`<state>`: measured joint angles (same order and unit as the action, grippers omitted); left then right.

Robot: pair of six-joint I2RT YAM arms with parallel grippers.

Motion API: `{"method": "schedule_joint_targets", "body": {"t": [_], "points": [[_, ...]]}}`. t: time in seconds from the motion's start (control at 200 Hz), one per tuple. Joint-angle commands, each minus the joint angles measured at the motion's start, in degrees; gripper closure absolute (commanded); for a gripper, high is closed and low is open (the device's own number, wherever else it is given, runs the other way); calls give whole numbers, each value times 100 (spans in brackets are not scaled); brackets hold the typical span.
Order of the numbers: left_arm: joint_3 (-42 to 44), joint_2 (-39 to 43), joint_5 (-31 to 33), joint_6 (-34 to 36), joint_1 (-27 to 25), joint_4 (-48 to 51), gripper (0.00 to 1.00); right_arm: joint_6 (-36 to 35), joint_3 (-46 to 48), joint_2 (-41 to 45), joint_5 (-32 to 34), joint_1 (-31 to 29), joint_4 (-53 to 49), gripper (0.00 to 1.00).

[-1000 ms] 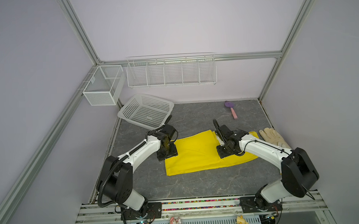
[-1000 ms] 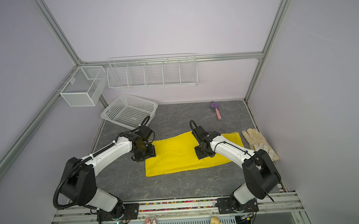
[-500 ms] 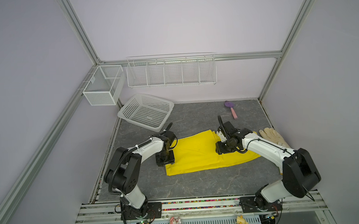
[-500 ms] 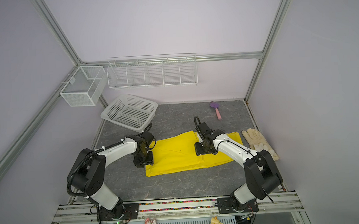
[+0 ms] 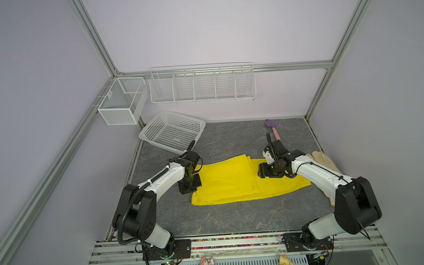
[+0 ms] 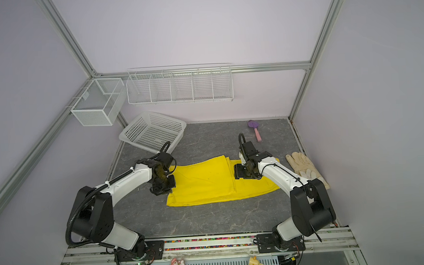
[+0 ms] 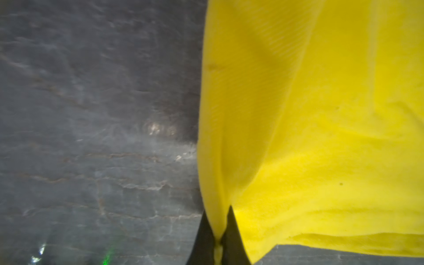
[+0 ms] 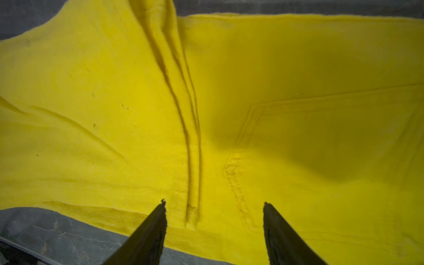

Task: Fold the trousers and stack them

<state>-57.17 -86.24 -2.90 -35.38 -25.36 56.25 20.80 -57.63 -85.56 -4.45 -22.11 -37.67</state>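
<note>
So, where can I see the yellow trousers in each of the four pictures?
A top view: trousers lie flat, midway across the grey veined table.
A top view: same spot.
Left wrist: they cover about half the picture, edge pinched in the left gripper.
Right wrist: they fill nearly the whole picture.
Shared landmark: that grey table bordering the cloth, in all four.

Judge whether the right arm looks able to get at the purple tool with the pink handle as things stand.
Probably yes. The right gripper stands open above the trousers, holding nothing, and only bare table lies between it and the purple tool farther back.
</note>
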Motion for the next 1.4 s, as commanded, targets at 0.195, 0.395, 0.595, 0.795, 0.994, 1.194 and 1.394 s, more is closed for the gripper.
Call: {"method": "schedule_joint_targets", "body": {"t": [0.195, 0.395, 0.595, 0.795, 0.994, 1.194, 1.394], "points": [[-252, 1441, 1066, 142, 1187, 1612, 100, -216, 70, 107, -193, 535, 14, 23], [-850, 1949, 1815, 428, 1880, 1866, 100, -219, 293, 58, -269, 609, 159, 25], [-1396, 1984, 626, 734, 1895, 1465, 100, -58, 521, -85, -567, 484, 464, 31], [-1780, 2213, -310, 296, 1373, 912, 100, 108, 637, -293, -658, 219, 697, 40], [-1968, 2132, -522, -351, 255, 247, 100, 262, 691, -585, -647, -53, 972, 49], [-2282, 1412, -429, -567, -1075, -399, 100, 276, 1017, -739, -592, -60, 1180, 58], [-2843, 279, -699, -474, -1957, -771, 100, 281, 1086, -770, -601, -43, 1264, 65]]}}
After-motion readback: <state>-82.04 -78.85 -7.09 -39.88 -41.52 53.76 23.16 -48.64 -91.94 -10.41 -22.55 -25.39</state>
